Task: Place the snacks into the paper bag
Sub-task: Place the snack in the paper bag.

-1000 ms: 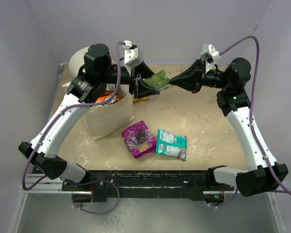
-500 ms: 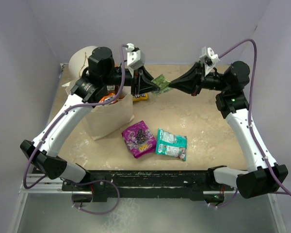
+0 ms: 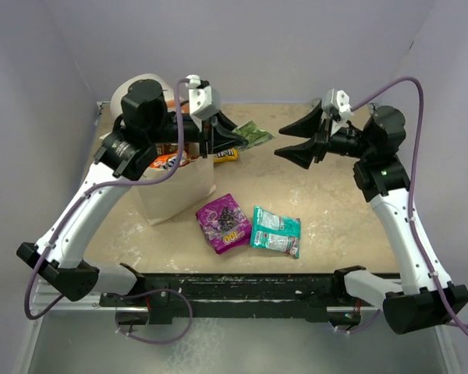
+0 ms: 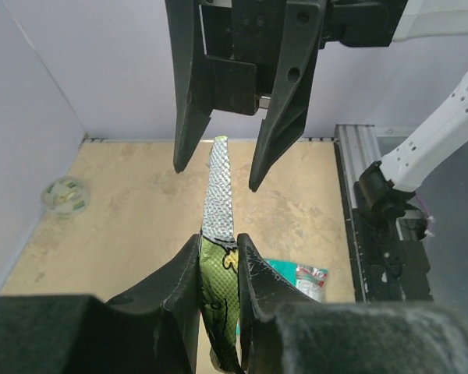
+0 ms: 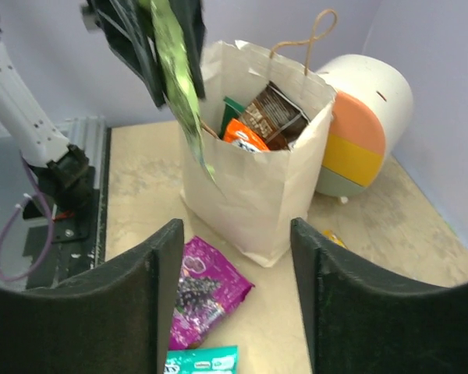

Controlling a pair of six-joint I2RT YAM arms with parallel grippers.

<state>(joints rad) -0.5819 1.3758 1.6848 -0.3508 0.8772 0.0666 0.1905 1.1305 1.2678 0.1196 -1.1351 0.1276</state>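
Left hand [image 3: 232, 140] pinches a shiny green snack packet [image 3: 253, 134] in the air near the tan kraft paper bag [image 3: 175, 191]; right hand [image 3: 281, 140] stands spread, clear of it.

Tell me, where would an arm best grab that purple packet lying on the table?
Probably from straight above, pinching the near-left edge of the purple packet. It lies flat, so only an edge offers anything to pinch. That edge faces bare table, while the teal packet crowds its right corner and the paper bag stands to its far left.
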